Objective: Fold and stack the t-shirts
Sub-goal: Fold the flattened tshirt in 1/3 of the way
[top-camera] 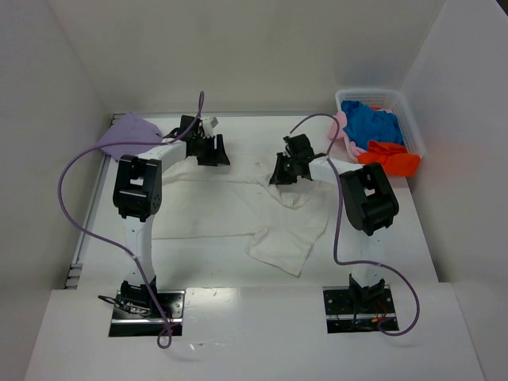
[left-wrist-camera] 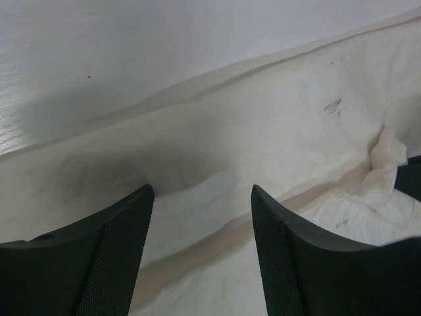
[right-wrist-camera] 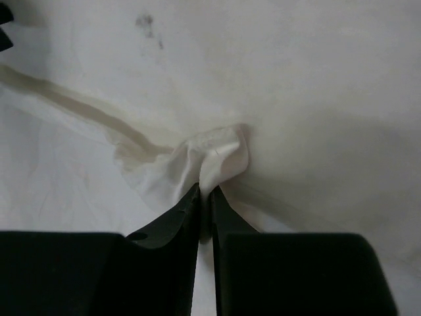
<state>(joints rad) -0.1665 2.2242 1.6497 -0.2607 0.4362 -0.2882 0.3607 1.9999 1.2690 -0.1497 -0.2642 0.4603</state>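
Observation:
An off-white t-shirt (top-camera: 238, 210) lies spread across the middle of the table, one part folded toward the front. My right gripper (top-camera: 287, 171) is over its far middle part, shut on a pinched fold of the off-white cloth (right-wrist-camera: 214, 155). My left gripper (top-camera: 211, 151) stands open over the shirt's far left hem (left-wrist-camera: 197, 217), fingers astride a ridge of cloth, nothing clamped. A lavender t-shirt (top-camera: 128, 133) lies bunched at the far left corner. Blue (top-camera: 373, 123), orange-red (top-camera: 390, 159) and pale pink (top-camera: 340, 127) t-shirts lie in and by the basket.
A white mesh basket (top-camera: 409, 119) stands at the far right corner against the wall. White walls close in the table on three sides. Purple cables loop from both arms. The arm bases sit at the near edge.

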